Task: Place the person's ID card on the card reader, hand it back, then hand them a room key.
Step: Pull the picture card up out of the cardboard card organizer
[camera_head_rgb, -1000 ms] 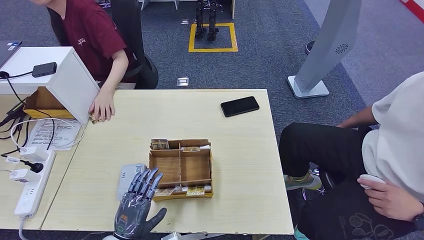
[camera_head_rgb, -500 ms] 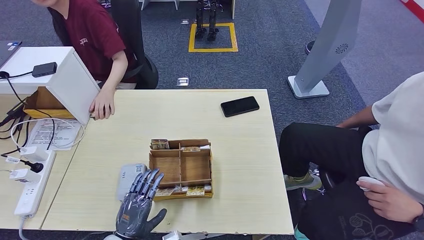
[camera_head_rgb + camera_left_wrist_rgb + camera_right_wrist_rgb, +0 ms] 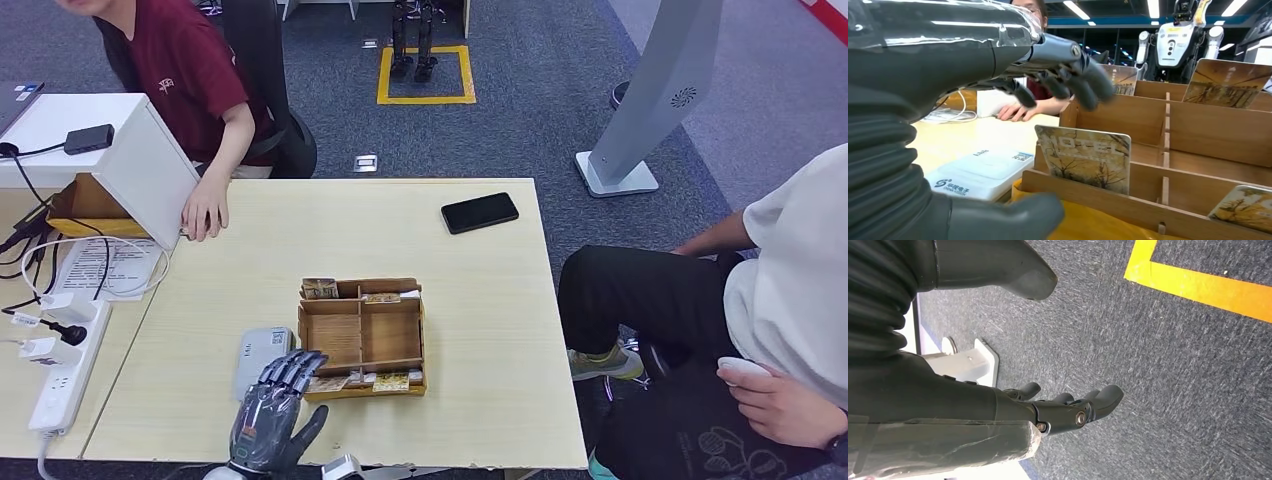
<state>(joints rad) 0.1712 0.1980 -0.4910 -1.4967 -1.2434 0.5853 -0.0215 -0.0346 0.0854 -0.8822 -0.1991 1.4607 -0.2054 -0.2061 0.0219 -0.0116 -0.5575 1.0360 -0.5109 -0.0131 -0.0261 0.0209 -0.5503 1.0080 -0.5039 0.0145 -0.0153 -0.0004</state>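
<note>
Left hand (image 3: pixel 272 415) hovers at the near table edge, fingers spread and curling slightly downward, holding nothing. Its fingertips (image 3: pixel 1088 87) sit just above the front row of the wooden card tray (image 3: pixel 362 336), directly over an upright room key card (image 3: pixel 1084 157) printed with a hotel scene. White card reader (image 3: pixel 257 357) lies flat just beside the hand on its outer side, touching or nearly touching the tray wall. No ID card can be made out on the reader or on the table. Right hand (image 3: pixel 1068 407) hangs over grey carpet, fingers loosely apart, empty.

Far across the table from the hand, a person's hand (image 3: pixel 205 212) rests by a white box (image 3: pixel 120 150); a black phone (image 3: pixel 480 212) lies well off toward the far right corner.

Judged step: reaching for a key card. Risks: the card stands in a narrow slot beside neighbours, so thick fingers could pinch two cards, or press it flat against the divider. A low approach could knock the tray's front wall and shove the light tray toward the table edge or into the reader.
</note>
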